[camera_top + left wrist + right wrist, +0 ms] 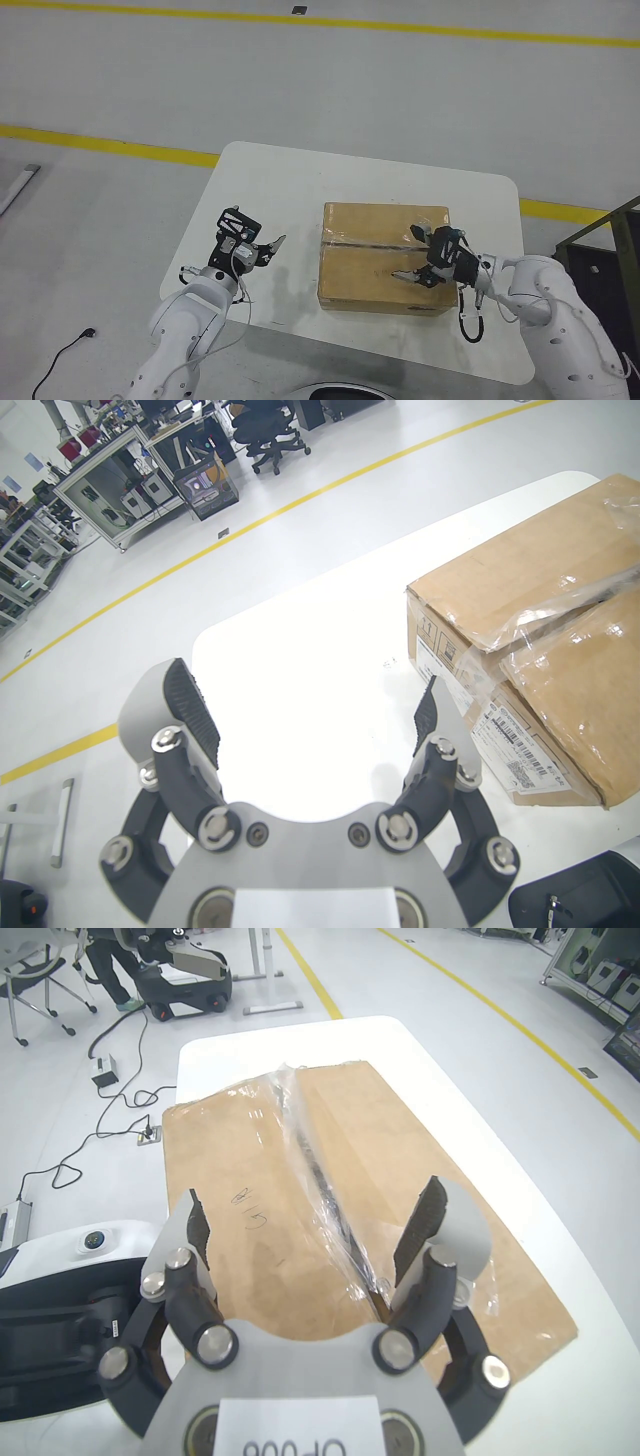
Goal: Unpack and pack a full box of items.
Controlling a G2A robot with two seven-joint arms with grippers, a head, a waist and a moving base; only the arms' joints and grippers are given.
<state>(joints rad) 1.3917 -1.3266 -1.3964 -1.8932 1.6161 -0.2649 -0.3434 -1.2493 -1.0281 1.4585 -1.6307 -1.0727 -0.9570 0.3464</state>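
A closed brown cardboard box [375, 258] sits on the white table [280, 180], its two top flaps meeting at a seam covered by clear, partly torn tape [320, 1198]. My right gripper [412, 254] hovers open over the box's right end, its fingers straddling the taped seam [315, 1218]. My left gripper [258, 243] is open and empty above bare tabletop, left of the box [525, 640] and apart from it. A shipping label [520, 750] is stuck on the box's left side.
The table's left part between my left gripper [310, 700] and the box is bare. A dark metal frame [605, 250] stands off the table's right edge. Yellow floor lines [100, 145] run behind the table.
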